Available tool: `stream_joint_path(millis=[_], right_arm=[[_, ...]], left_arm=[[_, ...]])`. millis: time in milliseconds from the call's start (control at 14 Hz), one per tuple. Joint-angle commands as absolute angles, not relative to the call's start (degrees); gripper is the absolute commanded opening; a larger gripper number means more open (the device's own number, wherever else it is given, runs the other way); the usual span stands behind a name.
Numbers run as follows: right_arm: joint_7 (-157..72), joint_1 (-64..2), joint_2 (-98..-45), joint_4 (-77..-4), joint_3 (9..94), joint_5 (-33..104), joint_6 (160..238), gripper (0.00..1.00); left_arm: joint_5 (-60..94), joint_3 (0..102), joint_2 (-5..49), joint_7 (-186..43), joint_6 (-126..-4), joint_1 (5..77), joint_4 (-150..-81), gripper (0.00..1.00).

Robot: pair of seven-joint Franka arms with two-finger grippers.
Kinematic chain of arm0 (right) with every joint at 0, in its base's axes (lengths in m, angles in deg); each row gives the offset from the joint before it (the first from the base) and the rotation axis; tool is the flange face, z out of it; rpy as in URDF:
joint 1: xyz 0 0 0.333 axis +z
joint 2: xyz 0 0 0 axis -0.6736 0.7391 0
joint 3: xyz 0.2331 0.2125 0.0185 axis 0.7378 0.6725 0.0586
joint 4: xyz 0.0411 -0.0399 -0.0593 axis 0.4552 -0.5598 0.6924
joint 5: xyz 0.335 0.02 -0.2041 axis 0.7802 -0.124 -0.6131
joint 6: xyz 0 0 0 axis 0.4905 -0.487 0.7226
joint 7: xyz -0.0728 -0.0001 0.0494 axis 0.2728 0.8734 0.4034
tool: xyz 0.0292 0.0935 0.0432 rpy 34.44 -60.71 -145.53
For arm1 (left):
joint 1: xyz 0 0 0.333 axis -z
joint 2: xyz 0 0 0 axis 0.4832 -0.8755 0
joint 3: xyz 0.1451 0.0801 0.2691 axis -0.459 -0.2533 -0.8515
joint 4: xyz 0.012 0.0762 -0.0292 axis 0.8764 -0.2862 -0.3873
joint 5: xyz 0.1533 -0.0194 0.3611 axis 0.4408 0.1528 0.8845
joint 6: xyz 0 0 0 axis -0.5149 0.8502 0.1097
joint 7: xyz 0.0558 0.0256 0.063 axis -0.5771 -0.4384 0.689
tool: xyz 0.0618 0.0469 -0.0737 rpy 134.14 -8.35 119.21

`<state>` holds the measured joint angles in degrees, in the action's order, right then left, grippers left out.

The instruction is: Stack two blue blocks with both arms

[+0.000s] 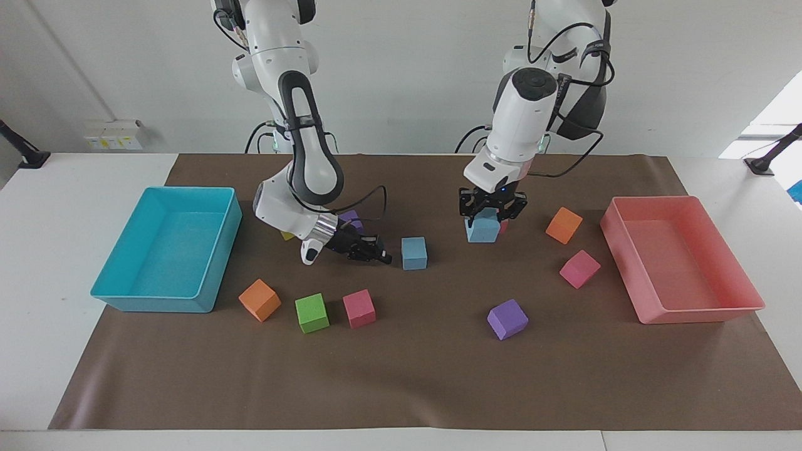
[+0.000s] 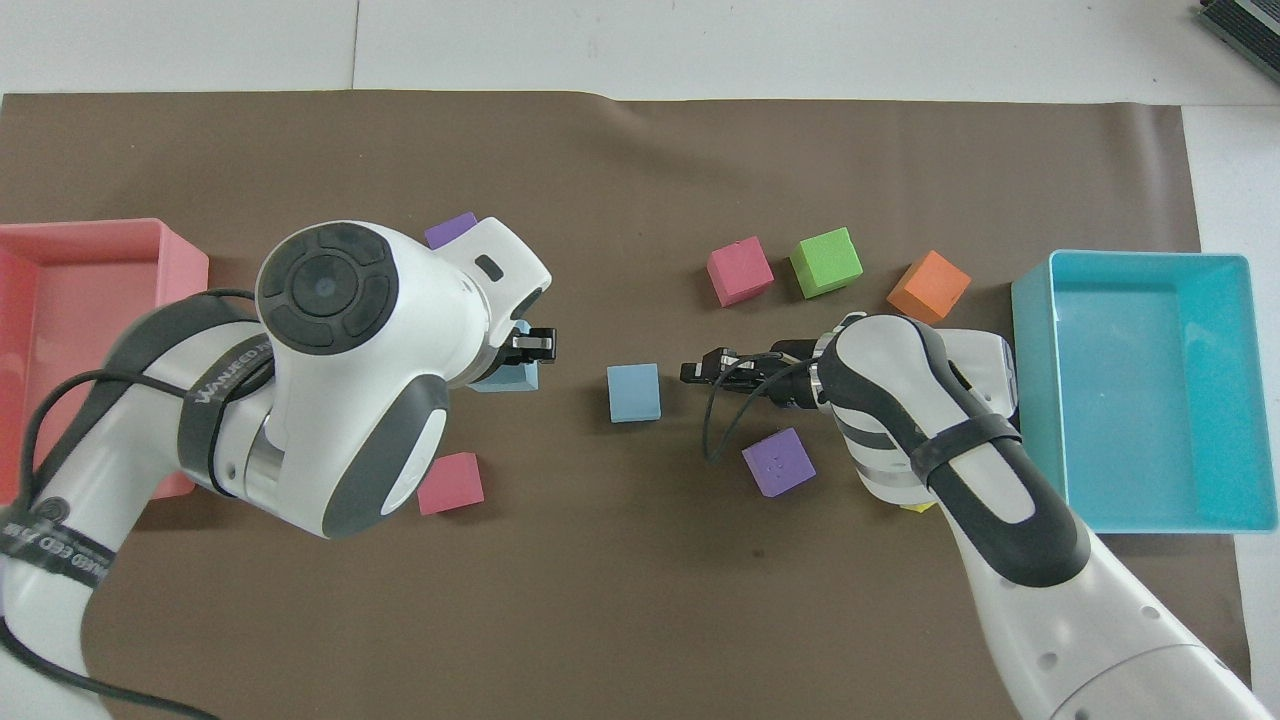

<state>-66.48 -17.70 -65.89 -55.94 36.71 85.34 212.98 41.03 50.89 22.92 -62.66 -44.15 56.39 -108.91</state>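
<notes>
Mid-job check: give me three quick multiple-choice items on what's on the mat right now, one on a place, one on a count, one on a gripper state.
1. Where is the free blue block?
A. in the cyan tray
B. on the mat, just off the right gripper's tips
C. on the green cube

2. How many orange cubes show in the facing view?
A. one
B. two
C. four

3. What is the left gripper doing?
A. shut on a blue block
B. open over the pink tray
C. resting empty on the mat

Key: 1 B, it sits on the mat beside the right gripper. 2 B, one orange cube near the cyan tray, another orange cube near the pink tray. 3 A, the held blue block hangs between its fingers.
</notes>
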Motion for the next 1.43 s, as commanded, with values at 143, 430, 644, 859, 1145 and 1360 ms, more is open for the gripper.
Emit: stream_joint_path(millis=[143,430,644,859,1145,1360], right_arm=[[-69.10,-17.65,-67.21,-57.56,37.15,87.57,214.68,0.00],[-69.10,-17.65,-67.21,-57.56,37.15,87.57,214.59,0.00],[-69.10,-17.65,-67.21,-57.56,37.15,87.57,214.59,0.00],[-69.10,-17.65,-67.21,-57.56,37.15,87.57,214.59,0.00],[-69.10,-17.65,-67.21,-57.56,37.15,87.57,214.68,0.00],[-69.10,-17.65,-67.21,-57.56,37.15,87.57,214.68,0.00]], left_arm=[[42.07,49.90,15.29,-55.18,-43.55,62.55,-101.36,0.17],[41.55,49.99,11.94,-51.38,-43.63,64.31,-98.00,0.17],[41.46,49.99,11.85,-50.42,-44.16,65.97,-98.00,0.16],[42.07,49.99,10.35,-47.96,-45.04,66.34,-98.00,0.16],[41.99,49.99,10.09,-48.04,-47.59,66.51,-98.62,0.16],[41.99,49.99,9.04,-47.96,-48.12,67.12,-98.70,0.15]])
